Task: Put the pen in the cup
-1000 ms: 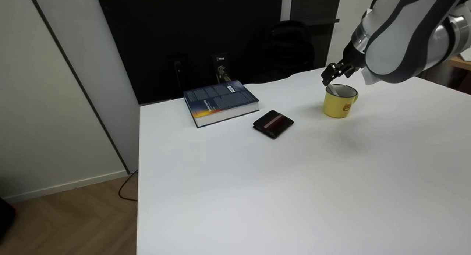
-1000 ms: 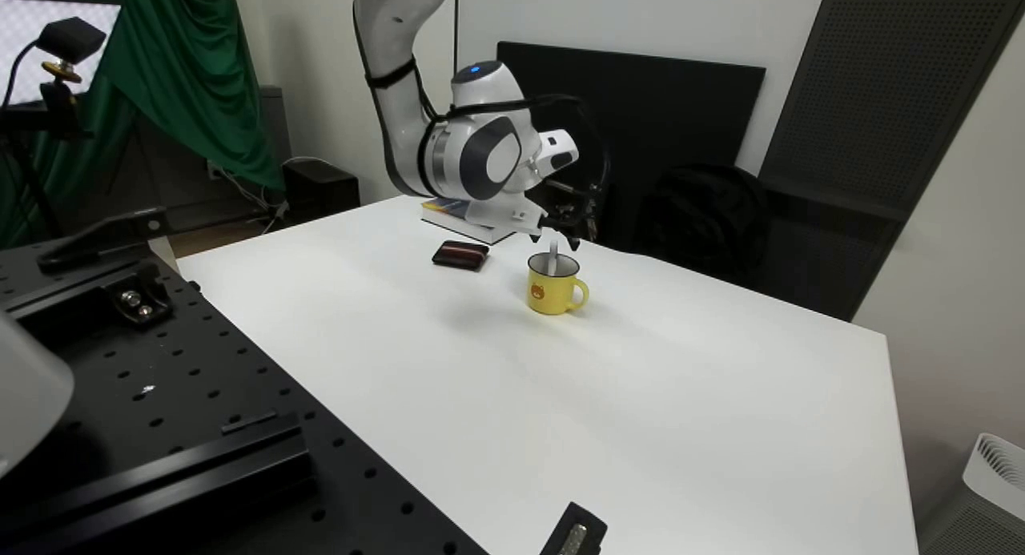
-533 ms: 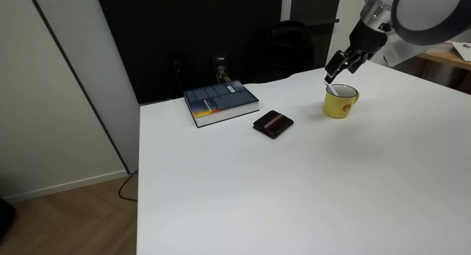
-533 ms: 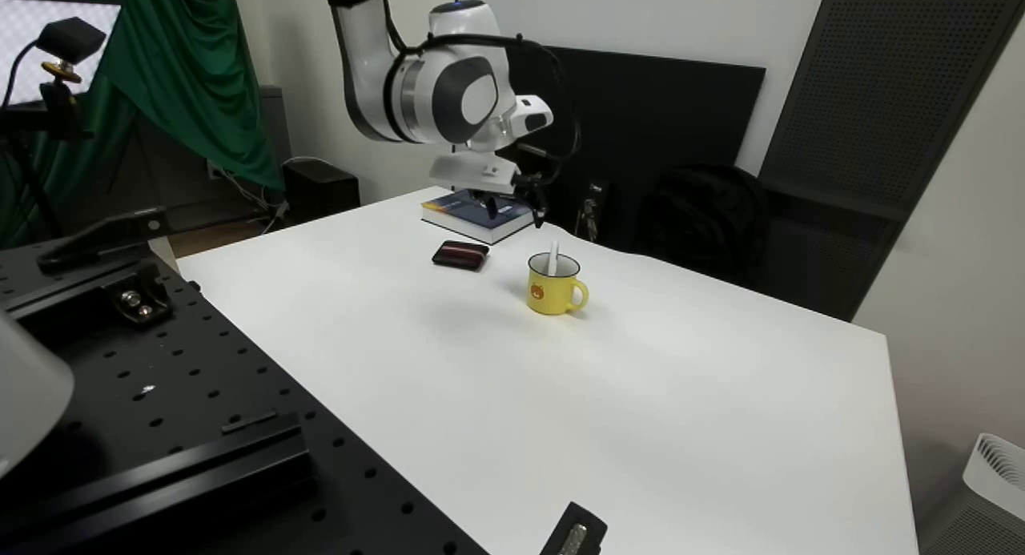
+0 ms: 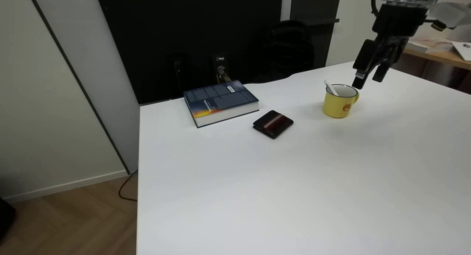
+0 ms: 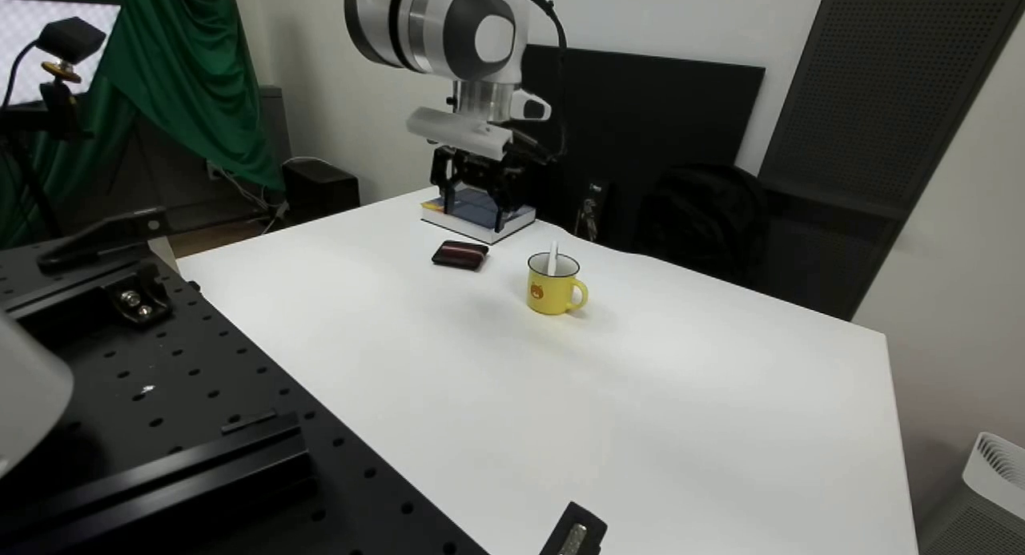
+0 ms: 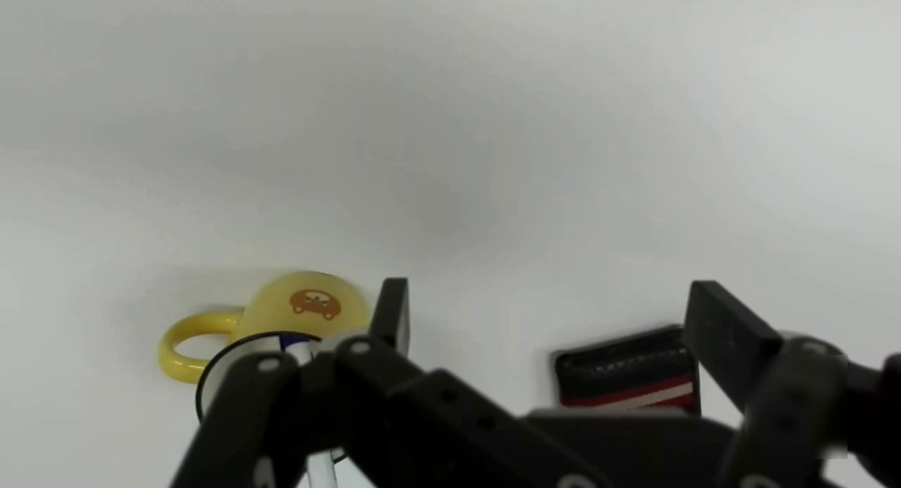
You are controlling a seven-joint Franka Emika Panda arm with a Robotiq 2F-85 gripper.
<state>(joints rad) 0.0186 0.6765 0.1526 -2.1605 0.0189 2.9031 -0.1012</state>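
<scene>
The pen [image 5: 331, 88] leaned inside the mug [image 5: 335, 106]: slim, straight, smooth white barrel, its upper length clear of the rim in both exterior views, a blue end within the rim in the wrist view. Mug stood upright, round-walled, glossy yellow outside, pale inside, with thin dark lip, looped side handle and a brown animal face on the wall.

In an exterior view the fingers [image 6: 448, 199] hung left of the mug, apart from it: black, blocky, angular, spread wide and holding nothing, the broad gap plain in the wrist view too.

Left of the mug, in both exterior views, lay a folded wallet [image 5: 273, 124]: dark, leather-like, edge stitched, banded red and whitish. In an exterior view a thick hardback book [image 5: 220, 97] lay farther left, with dark blue cover, orange-yellow streak, pale page block. The surface [image 5: 235, 196] was smooth and white, with soft glare and blurred shadows.

Hard to see: the pen's lower end, masked by the mug's wall in both exterior views. In the wrist view the fingers' dark linkage covered parts of the mug, pen and wallet. The book's print was mostly too small to read. The arm [image 6: 464, 26], pale with grey patches, was cut off at the top edge in both exterior views
</scene>
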